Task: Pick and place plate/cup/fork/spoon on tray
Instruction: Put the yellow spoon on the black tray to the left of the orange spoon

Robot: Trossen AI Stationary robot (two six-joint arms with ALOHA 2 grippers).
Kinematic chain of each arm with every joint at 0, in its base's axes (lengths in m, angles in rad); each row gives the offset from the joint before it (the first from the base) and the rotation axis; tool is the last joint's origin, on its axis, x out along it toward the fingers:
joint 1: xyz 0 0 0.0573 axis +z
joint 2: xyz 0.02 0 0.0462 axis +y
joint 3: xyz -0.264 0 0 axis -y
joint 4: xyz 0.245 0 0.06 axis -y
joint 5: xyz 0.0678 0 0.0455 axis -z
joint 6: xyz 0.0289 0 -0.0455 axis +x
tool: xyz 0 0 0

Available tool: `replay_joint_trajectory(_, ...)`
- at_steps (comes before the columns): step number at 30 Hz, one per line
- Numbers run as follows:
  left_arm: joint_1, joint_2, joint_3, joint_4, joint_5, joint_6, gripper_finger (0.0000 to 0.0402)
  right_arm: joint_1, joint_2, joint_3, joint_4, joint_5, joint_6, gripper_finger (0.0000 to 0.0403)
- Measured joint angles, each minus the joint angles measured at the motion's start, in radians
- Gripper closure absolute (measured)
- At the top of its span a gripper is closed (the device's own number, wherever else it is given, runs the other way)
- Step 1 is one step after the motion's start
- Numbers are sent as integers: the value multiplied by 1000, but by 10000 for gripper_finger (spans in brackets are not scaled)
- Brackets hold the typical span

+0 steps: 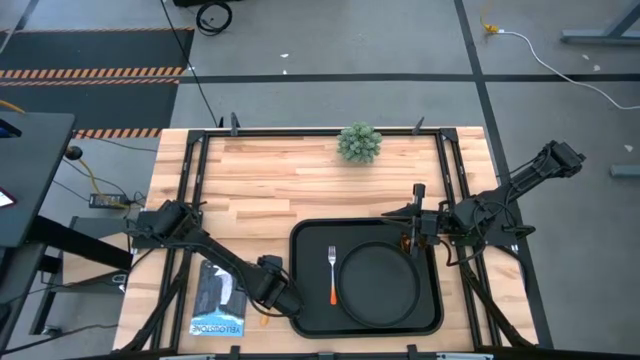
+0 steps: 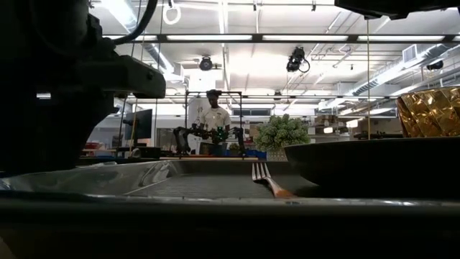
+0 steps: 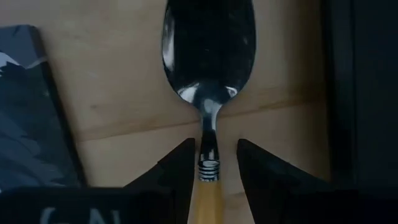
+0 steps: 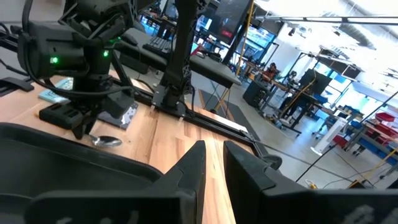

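Left gripper (image 3: 211, 163) low, straddling spoon (image 3: 208, 74) handle beside tray (image 1: 300, 240)

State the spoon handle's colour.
Yellow-orange, below a silver bowl; the spoon shows best in the left wrist view.

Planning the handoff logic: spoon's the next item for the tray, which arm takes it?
Left. Its claw already straddles the spoon handle on the wood beside the tray, fingers apart. The right claw sits at the tray's far side by the cup, away from the spoon.
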Motion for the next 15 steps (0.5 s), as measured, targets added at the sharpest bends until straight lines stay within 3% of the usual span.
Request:
replay_joint_trajectory(8, 0, 1, 0, -1, 17, 11, 284, 0, 0, 0, -7, 0, 2, 339)
replay_joint_trajectory(15, 1, 1, 0, 3, 25, 25, 332, 0, 0, 0, -7, 0, 2, 339)
